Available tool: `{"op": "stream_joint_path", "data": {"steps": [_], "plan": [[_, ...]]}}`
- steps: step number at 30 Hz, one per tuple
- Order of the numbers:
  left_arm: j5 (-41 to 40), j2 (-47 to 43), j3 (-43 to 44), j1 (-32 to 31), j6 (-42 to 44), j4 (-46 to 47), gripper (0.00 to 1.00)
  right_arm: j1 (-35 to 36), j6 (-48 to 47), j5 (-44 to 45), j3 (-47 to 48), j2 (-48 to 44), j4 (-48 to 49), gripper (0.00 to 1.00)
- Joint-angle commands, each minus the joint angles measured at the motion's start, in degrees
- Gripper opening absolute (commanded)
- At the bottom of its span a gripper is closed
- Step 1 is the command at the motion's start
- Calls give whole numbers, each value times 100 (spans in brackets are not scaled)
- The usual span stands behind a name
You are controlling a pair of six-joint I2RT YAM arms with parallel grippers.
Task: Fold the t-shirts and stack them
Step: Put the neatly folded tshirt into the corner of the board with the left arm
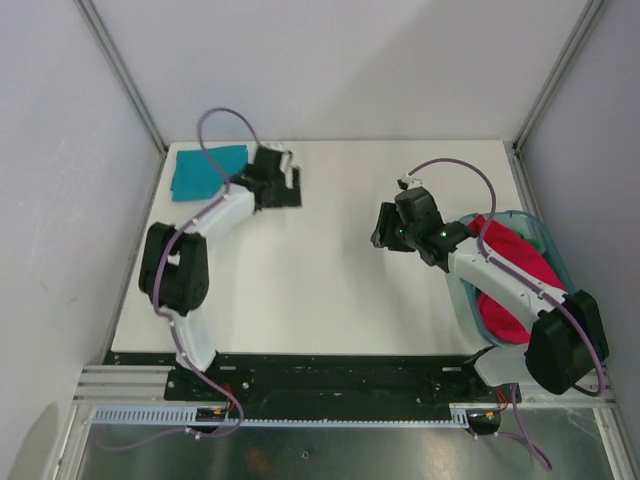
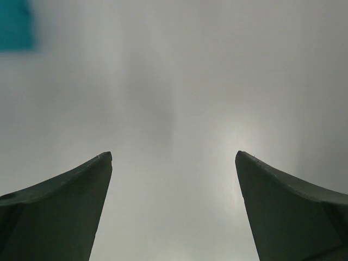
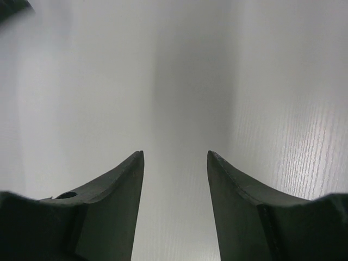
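A folded teal-blue t-shirt (image 1: 205, 171) lies flat at the table's back left; a blurred corner of it shows in the left wrist view (image 2: 13, 24). My left gripper (image 1: 286, 183) (image 2: 174, 155) is open and empty just right of that shirt, over bare table. A magenta-red t-shirt (image 1: 512, 272) lies crumpled in the teal plastic basket (image 1: 553, 250) at the right, with a bit of green cloth (image 1: 538, 238) at its far side. My right gripper (image 1: 384, 230) (image 3: 175, 153) is open and empty over bare table, left of the basket.
White walls and metal frame posts (image 1: 120, 70) close in the table at the back and both sides. The right arm's links (image 1: 505, 285) lie across the basket. A black rail (image 1: 330, 380) runs along the near edge.
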Motion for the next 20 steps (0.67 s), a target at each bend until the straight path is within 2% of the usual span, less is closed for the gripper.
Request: {"op": "stream_joint_path", "data": {"steps": [1,4,7,13,20], "plan": [[152,-1320,-1144,-903,-369,74,100,-71,-29,162,91,-390,16,55],[86,-2089,-1783,-1517,-412,78,99,-105,61,189,-58,-556,56,56],[260,-2687,-2294,-1823,-629,91,100,-122,170,220,-168,-675,55,56],[183,-3491,-2844,-1990,-774,104,99,-116,264,291,-264,-735,-1,57],[242,-3681,-2797,-2002,-732,110,99,-114,316,433,-284,-713,12,58]]}}
